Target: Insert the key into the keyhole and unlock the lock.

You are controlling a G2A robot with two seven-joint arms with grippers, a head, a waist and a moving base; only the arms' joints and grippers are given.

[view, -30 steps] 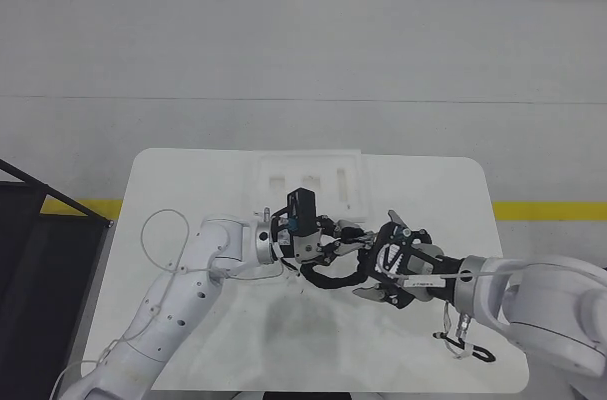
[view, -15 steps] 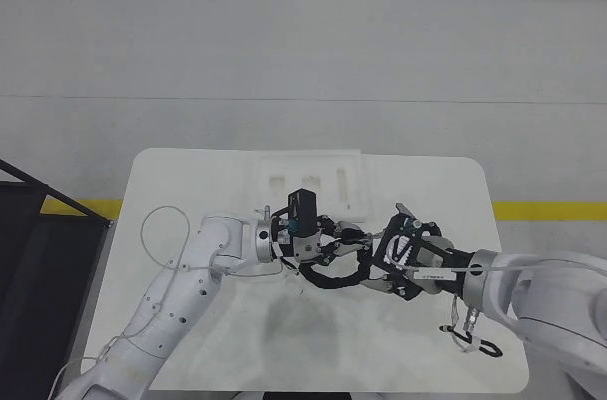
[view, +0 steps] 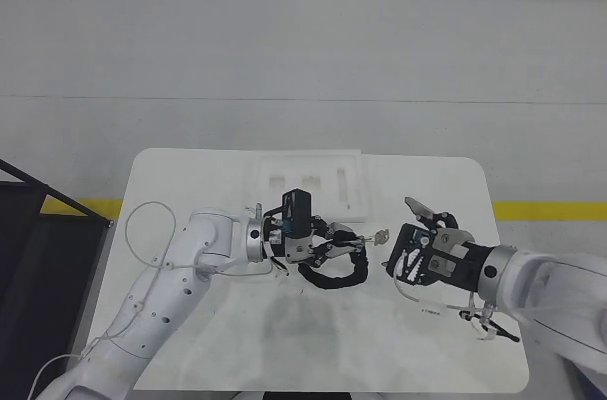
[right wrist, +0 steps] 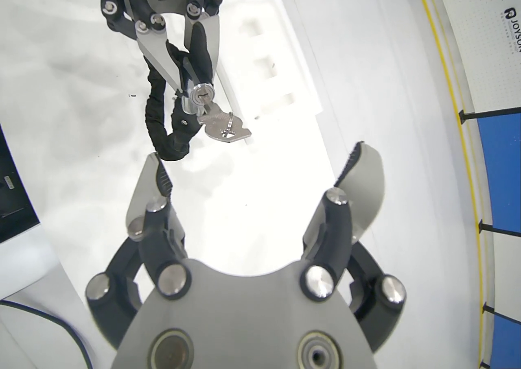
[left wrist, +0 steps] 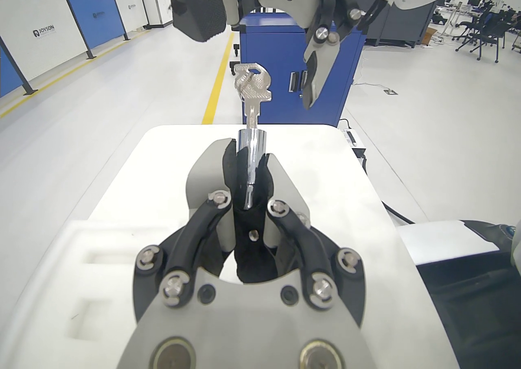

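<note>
My left gripper [left wrist: 246, 161] is shut on the chrome cylinder [left wrist: 252, 143] of a lock and holds it above the table. The lock's black cable [view: 333, 277] loops down below it. A silver key [left wrist: 252, 84] with a small ring stands in the keyhole [right wrist: 202, 94] and sticks out toward the right arm. My right gripper [right wrist: 258, 163] is open, a short way back from the key, touching nothing. In the top view the key [view: 376, 238] lies between the left gripper [view: 338, 240] and the right gripper [view: 400, 238].
A white foam tray [view: 308, 180] with moulded pockets lies at the table's far side, behind the grippers. The white table [view: 183, 180] has bare room in front and on the left. A dark stand [view: 23, 260] borders the table's left edge.
My right gripper has drawn back to the right. The key stays in the lock, which the left gripper still holds.
</note>
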